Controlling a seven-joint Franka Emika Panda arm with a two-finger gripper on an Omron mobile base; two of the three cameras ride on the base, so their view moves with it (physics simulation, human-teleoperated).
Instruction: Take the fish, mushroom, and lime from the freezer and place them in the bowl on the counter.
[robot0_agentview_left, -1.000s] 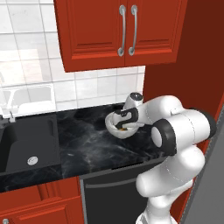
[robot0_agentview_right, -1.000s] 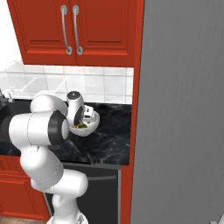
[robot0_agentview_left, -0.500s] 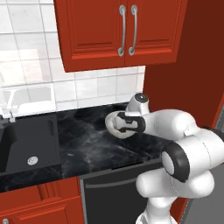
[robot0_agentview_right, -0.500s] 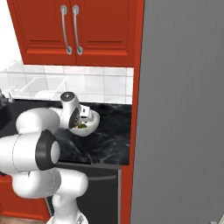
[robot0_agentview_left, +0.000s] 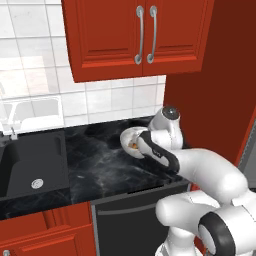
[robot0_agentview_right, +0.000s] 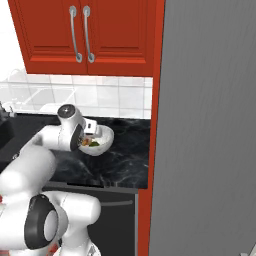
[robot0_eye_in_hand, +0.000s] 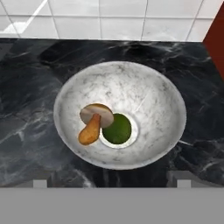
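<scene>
The marbled white-grey bowl (robot0_eye_in_hand: 120, 114) stands on the black counter (robot0_eye_in_hand: 30, 87) near the red side panel. Inside it lie the mushroom (robot0_eye_in_hand: 93, 121), tipped on its side, and the dark green lime (robot0_eye_in_hand: 117, 128), touching each other at the bottom. My gripper (robot0_eye_in_hand: 112, 182) hangs open just above the bowl's near rim, with nothing between its fingers. The base views show the bowl (robot0_agentview_left: 130, 140) (robot0_agentview_right: 103, 142) with my hand right beside it. The grey freezer (robot0_agentview_right: 210, 125) stands with its door shut. The fish is out of view.
A black sink (robot0_agentview_left: 30, 165) with a faucet (robot0_agentview_left: 10, 131) is set into the counter at the left. Red wall cabinets (robot0_agentview_left: 140, 35) hang above the tiled wall. A dark dishwasher front (robot0_agentview_left: 130, 215) sits under the counter. A red panel (robot0_agentview_left: 210, 90) borders the bowl's right.
My hand has drawn back from over the bowl, and the elbow has swung low toward the base. The jaws have stayed wide. Bowl contents lie as before.
</scene>
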